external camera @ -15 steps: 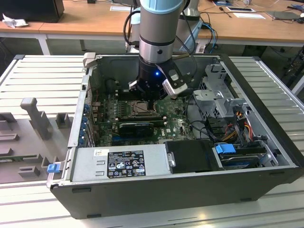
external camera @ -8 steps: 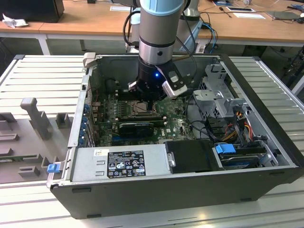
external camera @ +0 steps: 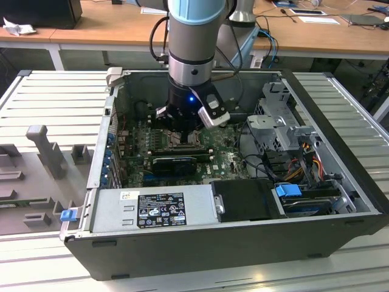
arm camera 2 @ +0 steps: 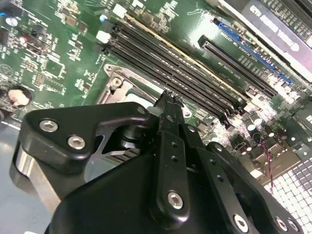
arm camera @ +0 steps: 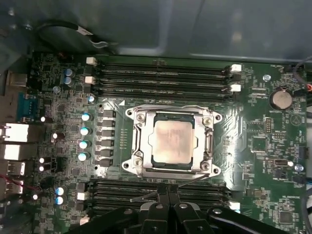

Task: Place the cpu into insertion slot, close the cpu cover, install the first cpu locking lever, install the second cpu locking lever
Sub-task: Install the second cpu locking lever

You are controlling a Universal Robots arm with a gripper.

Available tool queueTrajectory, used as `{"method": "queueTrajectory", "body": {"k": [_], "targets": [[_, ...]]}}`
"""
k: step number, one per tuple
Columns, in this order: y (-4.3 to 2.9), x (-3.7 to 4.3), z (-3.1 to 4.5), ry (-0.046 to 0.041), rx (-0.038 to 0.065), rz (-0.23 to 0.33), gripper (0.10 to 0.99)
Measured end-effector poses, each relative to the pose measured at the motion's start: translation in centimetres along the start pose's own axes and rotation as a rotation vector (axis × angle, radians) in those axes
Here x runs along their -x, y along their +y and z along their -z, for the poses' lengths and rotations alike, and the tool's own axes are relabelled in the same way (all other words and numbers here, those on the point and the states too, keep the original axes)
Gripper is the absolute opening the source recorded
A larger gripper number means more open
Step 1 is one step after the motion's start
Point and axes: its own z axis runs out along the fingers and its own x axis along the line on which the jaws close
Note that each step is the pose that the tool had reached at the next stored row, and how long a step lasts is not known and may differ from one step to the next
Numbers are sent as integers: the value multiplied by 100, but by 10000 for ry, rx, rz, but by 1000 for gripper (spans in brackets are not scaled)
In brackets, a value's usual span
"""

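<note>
Black pincer (arm camera: 168, 195), fingers seemingly pressed together with nothing between them, hovers just beside the cpu (arm camera: 170, 142) seated under the cpu cover (arm camera: 171, 116), long black memory slots (arm camera: 161, 73) flanking both.

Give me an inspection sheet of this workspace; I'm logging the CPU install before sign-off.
Surface: green motherboard inside an open computer case on a slatted metal bench.
Job's things: cpu lies in the insertion slot; cpu cover is down, framing it.
Clutter: grey plastic fixtures on the bench at the exterior view's left.
Grippers: gripper sits low over the board, beside the socket and the black memory slots; fingers look shut.
Cables: bundled wires by the drive cage; black cable above the board.
Surroundings: wooden desks behind.
</note>
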Motion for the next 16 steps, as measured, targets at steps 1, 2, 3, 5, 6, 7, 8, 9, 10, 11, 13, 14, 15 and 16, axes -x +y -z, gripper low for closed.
{"method": "queueTrajectory", "body": {"k": [1,2,3,5,6,7,8,9,10,11,13,14,15,16], "targets": [[1,-34,-16,-2,26,2,106],[1,-61,-37,-3,44,2,106],[0,-81,-56,-3,54,2,106],[-1,-122,-91,-4,63,2,106],[0,-158,-99,-2,61,2,106],[0,-176,-112,-4,64,3,106],[0,-194,-124,-3,66,3,106],[-1,-202,-137,-3,70,2,106],[-2,-206,-150,-4,80,2,106],[-3,-209,-166,-5,97,4,106],[-7,-219,-199,-10,243,9,106],[-33,-232,-201,-23,489,10,106],[-53,-236,-201,-28,581,11,106],[-82,-240,-198,-33,692,13,106]]}}
